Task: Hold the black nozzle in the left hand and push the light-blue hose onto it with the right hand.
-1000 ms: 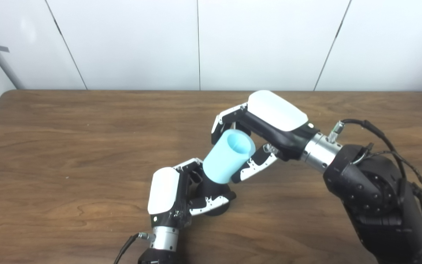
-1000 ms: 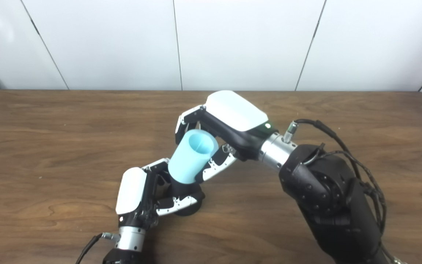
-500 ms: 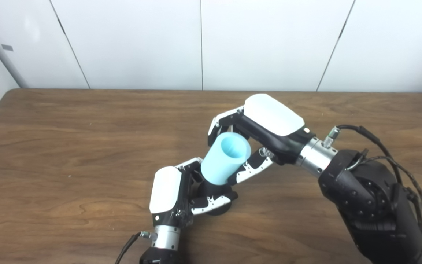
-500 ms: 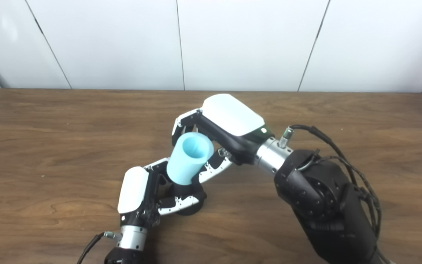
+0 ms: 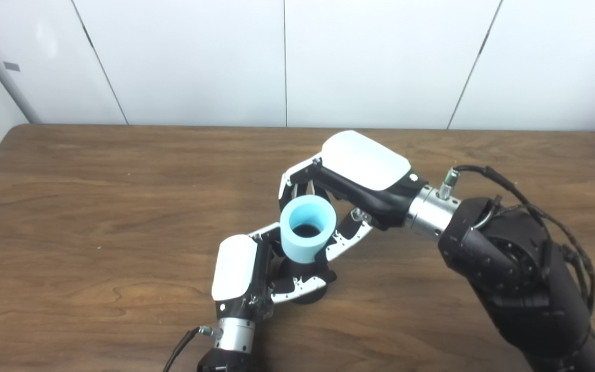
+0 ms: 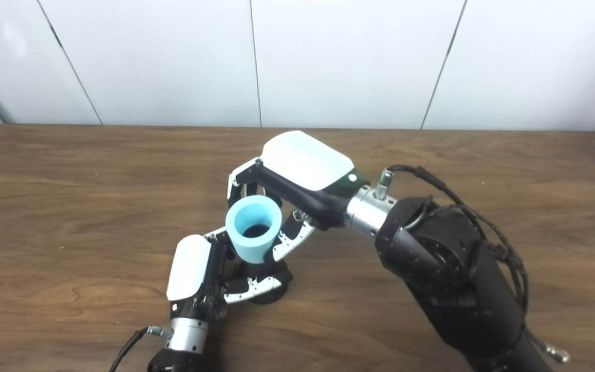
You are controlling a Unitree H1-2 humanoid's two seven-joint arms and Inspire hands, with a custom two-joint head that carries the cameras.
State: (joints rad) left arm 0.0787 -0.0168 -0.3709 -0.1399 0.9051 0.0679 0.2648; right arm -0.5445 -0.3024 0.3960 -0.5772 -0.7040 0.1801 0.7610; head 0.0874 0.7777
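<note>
White panel wall (image 5: 370, 62) at 12. Brown wood counter (image 5: 96, 206). Right robot hand (image 5: 351, 178) enters from 4, clasping upright light-blue hose (image 5: 308, 230) over black nozzle (image 5: 302, 281). Left robot hand (image 5: 246, 268) from 6, wrapped round nozzle.

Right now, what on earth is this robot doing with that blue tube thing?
It is joining two parts. Its left hand grips a black nozzle that stands on the wooden table. Its right hand holds a light-blue hose upright directly over the nozzle, open end facing up, with something dark visible down inside it. The hose's lower end sits at the nozzle's top; how far it is pushed on cannot be seen.
</note>
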